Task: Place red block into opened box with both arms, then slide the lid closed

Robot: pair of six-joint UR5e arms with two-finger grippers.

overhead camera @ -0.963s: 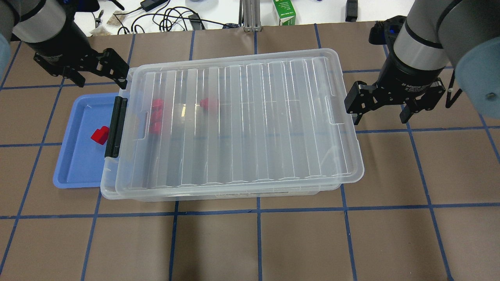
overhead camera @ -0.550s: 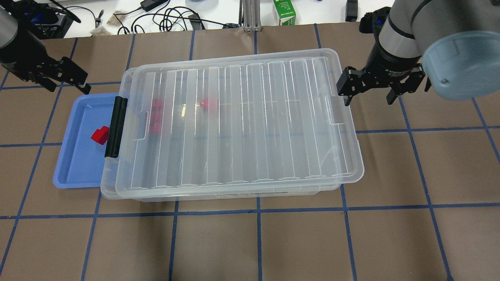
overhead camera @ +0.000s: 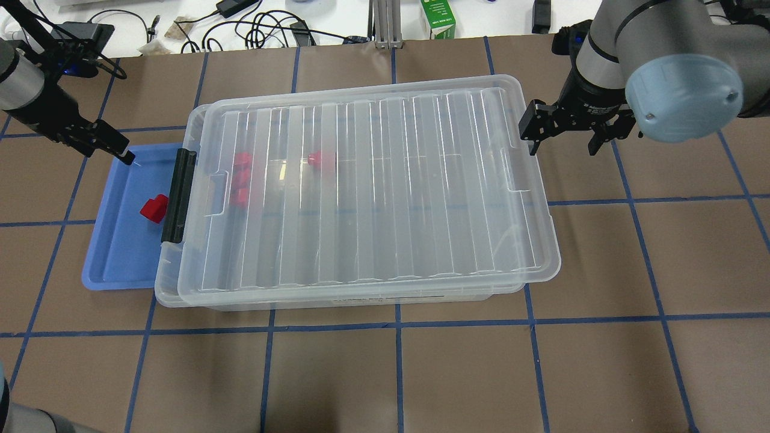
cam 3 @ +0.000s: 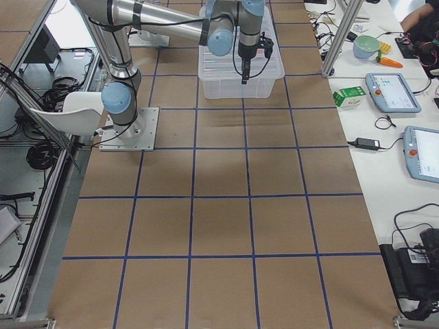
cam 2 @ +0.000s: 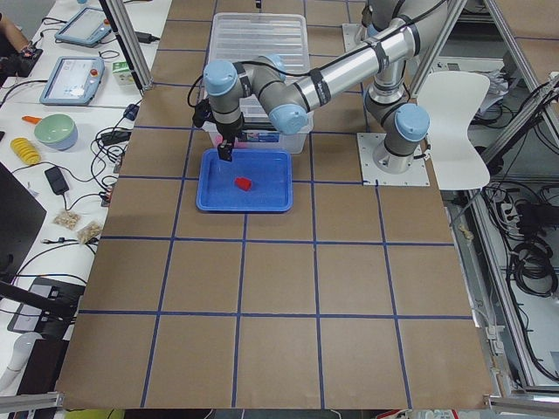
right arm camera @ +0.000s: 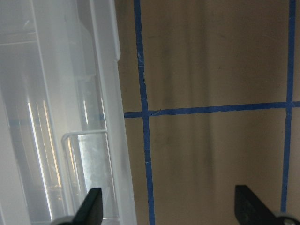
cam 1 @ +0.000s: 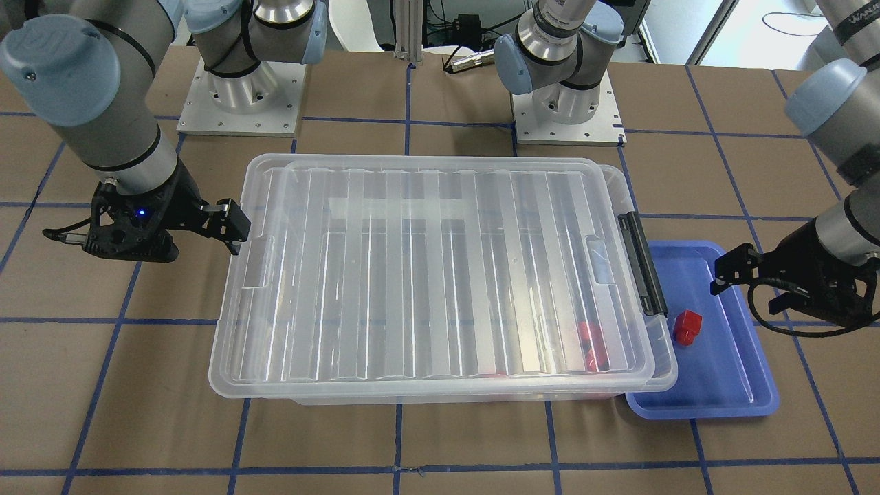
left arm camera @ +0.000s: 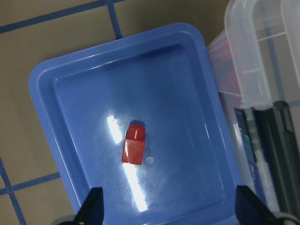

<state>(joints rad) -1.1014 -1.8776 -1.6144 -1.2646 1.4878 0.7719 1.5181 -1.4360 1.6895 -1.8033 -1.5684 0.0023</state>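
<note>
A red block (overhead camera: 154,208) lies alone in the blue tray (overhead camera: 120,252), also seen as red block (left arm camera: 134,143) in the left wrist view. The clear box (overhead camera: 165,288) sits beside the tray with its black latch (overhead camera: 178,195) facing it. The ribbed lid (overhead camera: 373,186) lies on top, shifted slightly right, and covers nearly the whole box. Other red pieces (overhead camera: 240,177) show through it. My left gripper (left arm camera: 171,211) hangs open over the tray's far left corner. My right gripper (overhead camera: 565,141) is open just off the lid's far right corner, holding nothing.
A green carton (overhead camera: 438,18) and cables (overhead camera: 264,27) lie beyond the table's far edge. The two arm bases (cam 1: 240,89) stand behind the box. Brown mat with blue tape lines spreads in front of and to the right of the box.
The left gripper drew back leftward from the box's far left corner to the tray's corner. The right gripper moved toward the table's far edge, up along the lid's right end. Both stayed open.
</note>
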